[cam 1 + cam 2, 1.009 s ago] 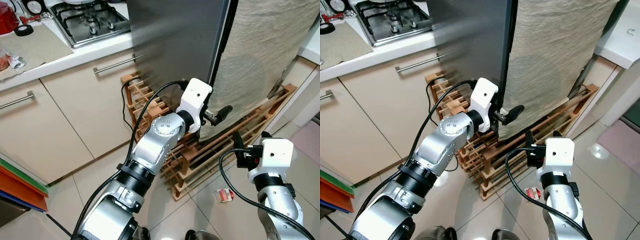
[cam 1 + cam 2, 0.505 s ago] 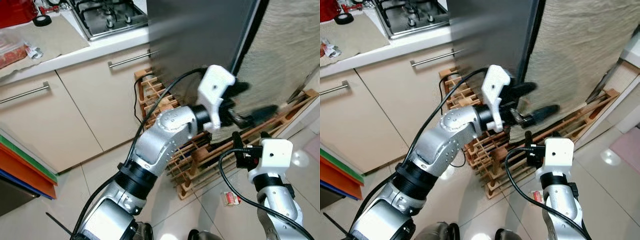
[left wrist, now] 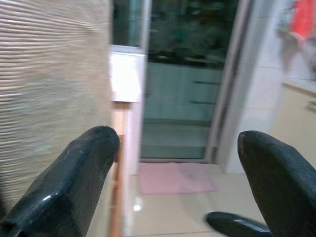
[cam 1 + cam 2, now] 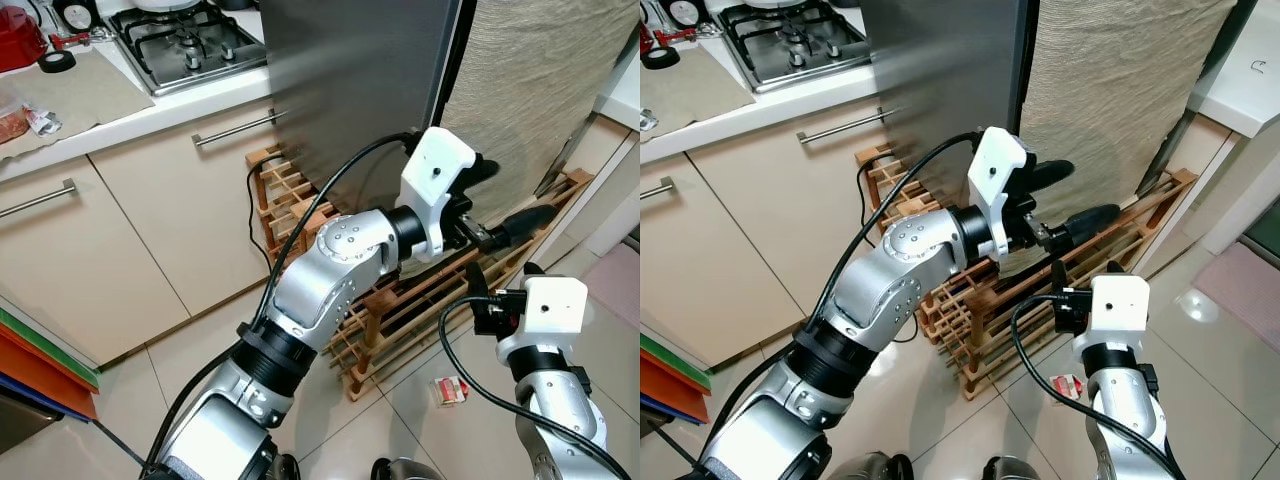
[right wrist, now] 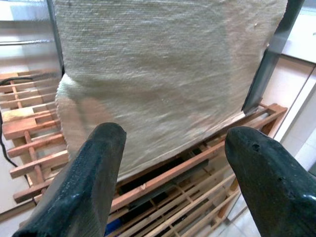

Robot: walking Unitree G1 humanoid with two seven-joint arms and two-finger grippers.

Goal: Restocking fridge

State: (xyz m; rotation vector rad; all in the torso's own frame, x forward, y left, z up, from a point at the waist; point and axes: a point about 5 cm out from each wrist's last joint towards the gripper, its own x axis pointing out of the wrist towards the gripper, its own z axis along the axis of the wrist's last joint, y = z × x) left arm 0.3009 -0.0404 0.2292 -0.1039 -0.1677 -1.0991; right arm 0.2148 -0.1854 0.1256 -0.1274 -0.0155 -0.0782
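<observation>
The left gripper (image 4: 505, 195) is spread wide and empty beside the beige woven cloth (image 4: 540, 75) draped over the grey fridge (image 4: 350, 75). The right gripper (image 5: 173, 168), lower, also gapes empty toward the cloth and the wooden rack (image 4: 300, 215) at the fridge's foot.

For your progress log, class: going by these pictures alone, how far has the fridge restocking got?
Done: nothing visible; neither gripper carries any food. In hand: the left gripper is open, raised beside the beige cloth hanging by the grey fridge, above the wooden rack. The right gripper is open too, facing the cloth. Left: opening the fridge, fetching and loading items.
</observation>
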